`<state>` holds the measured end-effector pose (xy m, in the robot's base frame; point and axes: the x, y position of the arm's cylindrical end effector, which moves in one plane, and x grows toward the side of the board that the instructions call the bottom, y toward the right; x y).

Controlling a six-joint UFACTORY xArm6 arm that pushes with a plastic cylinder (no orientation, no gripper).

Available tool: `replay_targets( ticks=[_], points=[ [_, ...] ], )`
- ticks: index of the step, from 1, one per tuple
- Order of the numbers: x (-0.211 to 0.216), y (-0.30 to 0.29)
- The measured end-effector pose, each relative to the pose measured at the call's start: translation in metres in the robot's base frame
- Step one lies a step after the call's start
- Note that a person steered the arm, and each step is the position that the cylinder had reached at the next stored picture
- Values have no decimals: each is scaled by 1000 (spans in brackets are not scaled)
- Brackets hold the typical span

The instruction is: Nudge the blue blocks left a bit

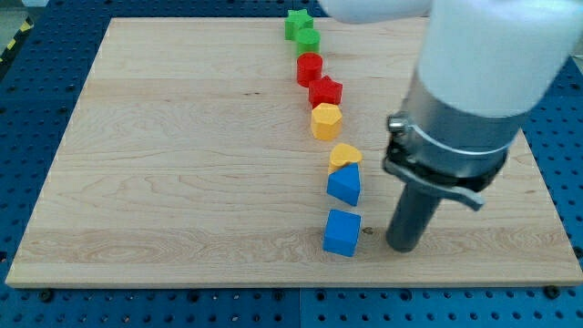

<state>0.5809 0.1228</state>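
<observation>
Resting on the board (pixel 182 137), my tip (pixel 404 248), a bare rod without jaws, is found just right of the blue cube (pixel 342 232), the other blue block (pixel 344 185) lying above it.

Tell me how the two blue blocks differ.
The lower blue block looks like a cube, standing apart from the others; the upper blue block has a sloped, wedge-like top and touches the yellow block above it. The lower one sits level with my tip; the upper one lies further up. Both are blue and left of my tip.
</observation>
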Motion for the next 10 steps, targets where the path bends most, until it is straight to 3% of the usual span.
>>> replay_targets(
  ticks=[2, 8, 10],
  points=[
    [-53, 13],
    [-57, -60],
    [-60, -15]
  ],
)
